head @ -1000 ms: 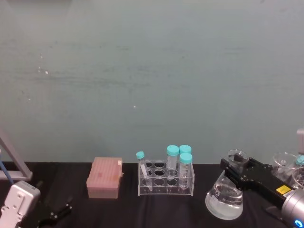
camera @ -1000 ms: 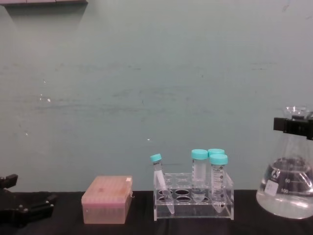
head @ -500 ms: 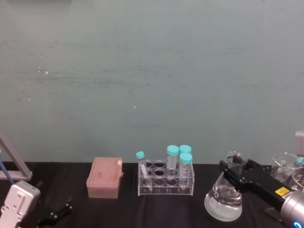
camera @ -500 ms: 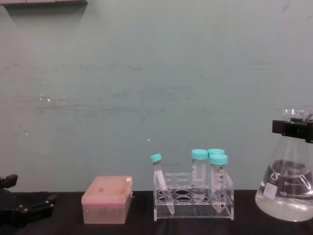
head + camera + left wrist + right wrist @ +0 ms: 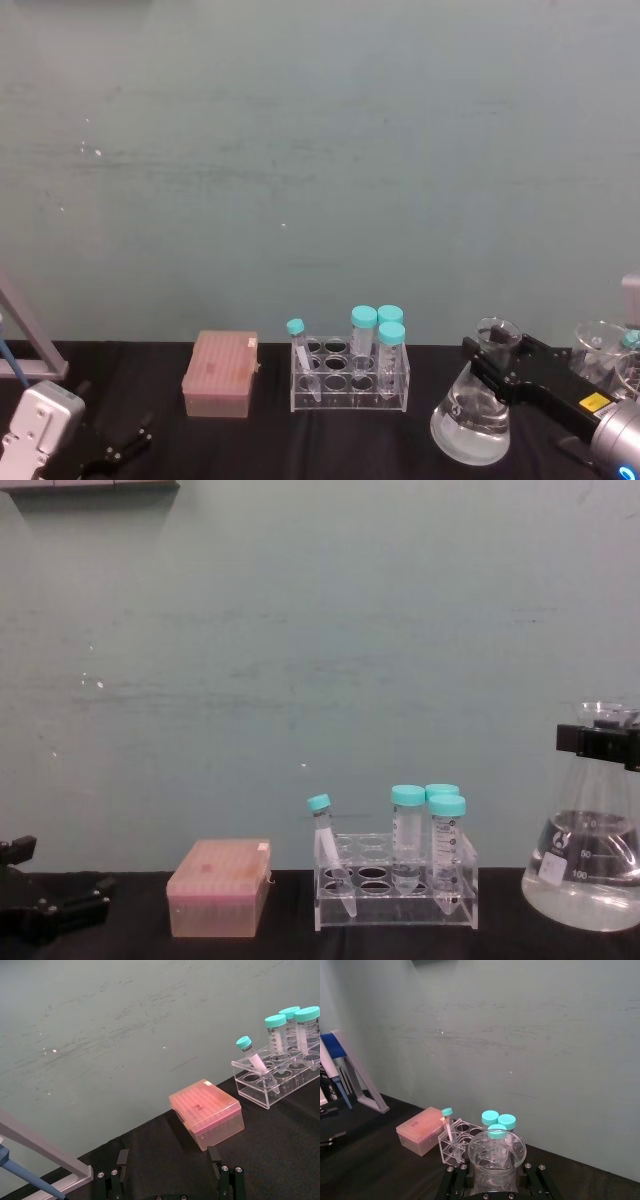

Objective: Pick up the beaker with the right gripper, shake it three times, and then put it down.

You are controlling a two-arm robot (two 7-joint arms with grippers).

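Observation:
The beaker is a clear conical flask with liquid in its lower part, standing upright at the right of the black table. My right gripper is shut on its narrow neck just under the flared rim, and in the chest view the black clamp sits across the neck of the beaker. The right wrist view looks down into the beaker's rim between the jaws. Its base is level with the tabletop; I cannot tell whether it touches. My left gripper is parked low at the left, open.
A clear tube rack with teal-capped tubes stands left of the beaker. Farther left lies a pink tip box. More glassware sits at the far right, and a pipette stand at the far left. The green wall is close behind.
The beaker has sunk slightly with the right gripper, and the liquid inside, sloshing a second ago, lies calm now. The left arm has not moved.

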